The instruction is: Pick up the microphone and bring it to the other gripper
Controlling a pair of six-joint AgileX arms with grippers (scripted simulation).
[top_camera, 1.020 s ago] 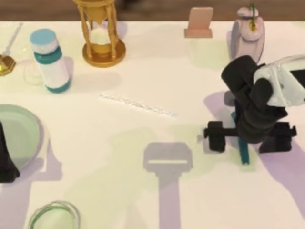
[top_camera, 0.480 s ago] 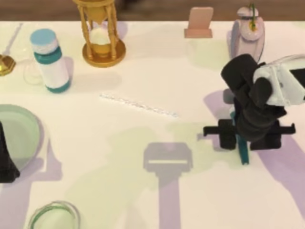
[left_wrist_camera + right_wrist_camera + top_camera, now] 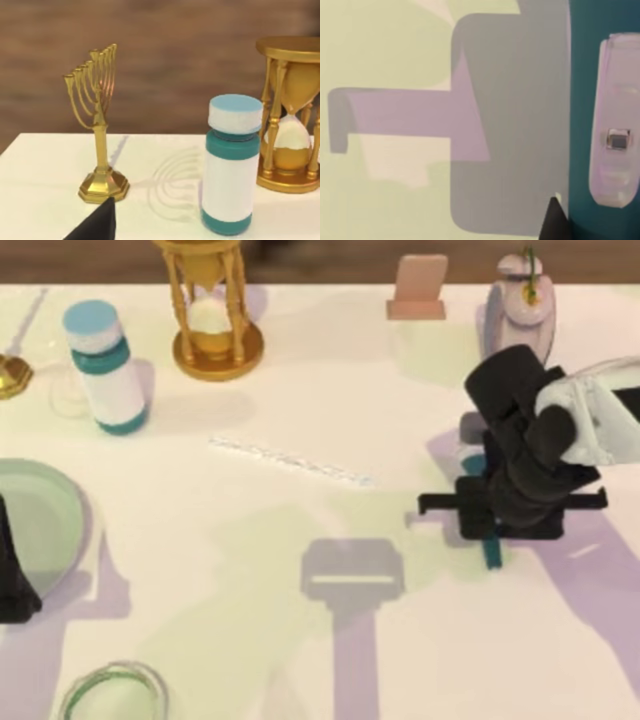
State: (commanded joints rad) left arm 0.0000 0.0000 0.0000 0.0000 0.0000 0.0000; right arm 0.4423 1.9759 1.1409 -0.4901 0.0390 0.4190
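Teal handle of the microphone (image 3: 491, 550) shows just below the right pincer (image 3: 494, 523) in the top view, at the right side of the bench (image 3: 300, 390); its pale head peeks out on the far side of the arm. The right arm hides the middle of the microphone. In the right wrist view the handle and its white switch patch fill the frame edge, very close to the camera, with one dark fingertip (image 3: 553, 222) touching or just beside the handle.

Step in hand, by my reading: the grasp — the right pincer appears narrowed about the handle, though whether it bears firmly on it cannot be told, and whether the microphone has left the bench is equally unclear.

The left pincer (image 3: 12, 575) sits parked at the left edge, beside a pale green plate (image 3: 40, 515); its opening cannot be judged. The left wrist view shows only a gold candelabrum (image 3: 100, 145), the teal-banded bottle (image 3: 231, 165) and the hourglass (image 3: 292, 115).

Next move calls for a confirmed grip, a clean lift, then carriage leftwards across open bench — well apart from the bottle and hourglass — toward the waiting left pincer.
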